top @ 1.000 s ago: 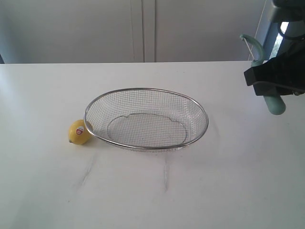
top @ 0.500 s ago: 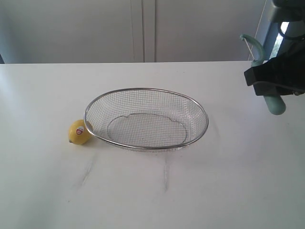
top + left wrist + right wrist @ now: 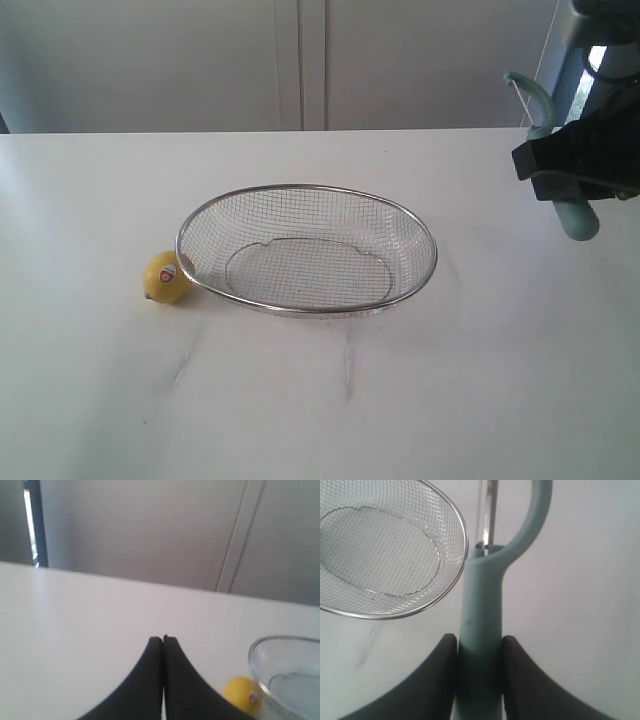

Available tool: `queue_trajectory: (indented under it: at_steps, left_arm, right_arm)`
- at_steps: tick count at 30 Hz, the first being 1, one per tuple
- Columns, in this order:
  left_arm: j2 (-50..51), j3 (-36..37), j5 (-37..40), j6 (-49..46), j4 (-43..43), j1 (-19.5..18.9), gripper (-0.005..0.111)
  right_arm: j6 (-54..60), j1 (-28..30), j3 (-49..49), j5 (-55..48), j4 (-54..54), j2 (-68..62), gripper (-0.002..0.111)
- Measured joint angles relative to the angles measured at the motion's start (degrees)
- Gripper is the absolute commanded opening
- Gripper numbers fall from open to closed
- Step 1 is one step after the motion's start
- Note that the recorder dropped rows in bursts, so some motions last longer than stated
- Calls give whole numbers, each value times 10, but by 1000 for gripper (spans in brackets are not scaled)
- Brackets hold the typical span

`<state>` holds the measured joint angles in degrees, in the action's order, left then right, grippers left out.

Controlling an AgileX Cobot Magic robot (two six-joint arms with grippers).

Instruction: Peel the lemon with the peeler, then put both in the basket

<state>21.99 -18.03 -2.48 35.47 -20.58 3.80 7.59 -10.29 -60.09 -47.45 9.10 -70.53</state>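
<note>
The lemon [image 3: 166,277] with its red-and-white sticker lies on the white table, touching the left end of the wire-mesh basket [image 3: 300,200]. My right gripper [image 3: 572,170] hangs above the table at the far right, shut on the teal-green handle of the peeler [image 3: 575,214]. In the right wrist view the peeler [image 3: 482,605] runs between my fingers [image 3: 445,655], its Y-shaped head and blade pointing beyond the basket rim [image 3: 461,527]. My left gripper [image 3: 163,639] is shut on nothing, with the lemon [image 3: 241,692] and basket rim [image 3: 255,652] just beyond it. It is outside the exterior view.
The white table [image 3: 320,400] spreads all round the basket, with faint scuff marks in front of it. Pale cabinet doors [image 3: 300,60] stand behind the table's far edge.
</note>
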Motion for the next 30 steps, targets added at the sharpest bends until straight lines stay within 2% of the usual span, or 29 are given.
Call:
queue_trajectory:
  at_steps: [3, 5, 11, 16, 18, 21, 25, 27, 30]
  left_arm:
    - [77, -51, 74, 0, -4, 5, 0]
    - [119, -86, 132, -21, 15, 23, 0]
    - [213, -181, 227, -210, 147, 112, 0]
    - [332, -295, 362, -299, 180, 154, 0]
    - [385, -325, 385, -314, 182, 157, 0]
    - [436, -351, 357, -322, 182, 160, 1]
    - [477, -358, 298, -340, 182, 160, 15]
    - [497, -358, 282, -351, 182, 160, 27]
    - [526, -358, 270, -355, 186, 160, 53]
  right_arm:
    - [0, 0, 0, 0, 0, 0, 0]
    - [0, 0, 0, 0, 0, 0, 0]
    - [0, 0, 0, 0, 0, 0, 0]
    - [0, 0, 0, 0, 0, 0, 0]
    - [0, 0, 0, 0, 0, 0, 0]
    - [0, 0, 0, 0, 0, 0, 0]
    - [0, 0, 0, 0, 0, 0, 0]
    - [0, 0, 0, 0, 0, 0, 0]
    - [0, 0, 0, 0, 0, 0, 0]
